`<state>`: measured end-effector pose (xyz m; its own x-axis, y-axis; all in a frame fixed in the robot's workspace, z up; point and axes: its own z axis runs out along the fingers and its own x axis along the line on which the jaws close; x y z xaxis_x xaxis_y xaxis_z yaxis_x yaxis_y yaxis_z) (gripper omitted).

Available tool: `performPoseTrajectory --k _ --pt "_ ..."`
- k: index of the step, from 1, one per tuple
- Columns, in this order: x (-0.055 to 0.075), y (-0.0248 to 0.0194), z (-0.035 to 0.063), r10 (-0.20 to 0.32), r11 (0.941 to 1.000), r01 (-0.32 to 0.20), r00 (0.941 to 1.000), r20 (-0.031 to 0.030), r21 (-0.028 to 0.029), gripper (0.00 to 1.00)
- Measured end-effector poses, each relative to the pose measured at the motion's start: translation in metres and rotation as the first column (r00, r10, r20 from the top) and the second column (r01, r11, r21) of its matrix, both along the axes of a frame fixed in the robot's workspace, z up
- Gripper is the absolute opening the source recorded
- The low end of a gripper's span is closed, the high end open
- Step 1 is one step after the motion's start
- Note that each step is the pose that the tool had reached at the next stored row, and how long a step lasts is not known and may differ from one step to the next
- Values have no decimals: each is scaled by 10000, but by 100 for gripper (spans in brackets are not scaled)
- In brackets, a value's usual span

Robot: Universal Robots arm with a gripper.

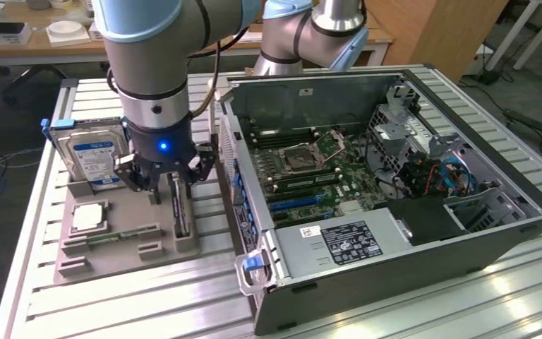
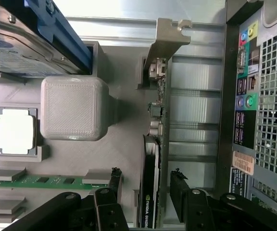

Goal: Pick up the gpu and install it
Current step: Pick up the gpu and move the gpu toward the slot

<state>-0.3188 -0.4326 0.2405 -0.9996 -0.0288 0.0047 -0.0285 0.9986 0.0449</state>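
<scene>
The thin, black-faced gpu card with a silver metal bracket (image 2: 150,202) stands on edge in a slot of the grey plastic tray (image 1: 121,263), beside the open dark computer case (image 1: 394,268). The black gripper (image 2: 146,183) straddles the card's long axis, fully open and empty, one finger off each face.

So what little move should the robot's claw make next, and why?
Probably close the fingers. The open gripper sits astride the thin black graphics card with the silver bracket, which stands on edge in the grey tray. There is one black finger on each side, with a gap showing at both. It may need to drop slightly first.
</scene>
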Motion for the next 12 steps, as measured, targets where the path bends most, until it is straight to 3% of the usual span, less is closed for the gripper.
performPoseTrajectory --k 12 --pt "0 -10 -105 -20 10000 20 10000 -2 -2 53"
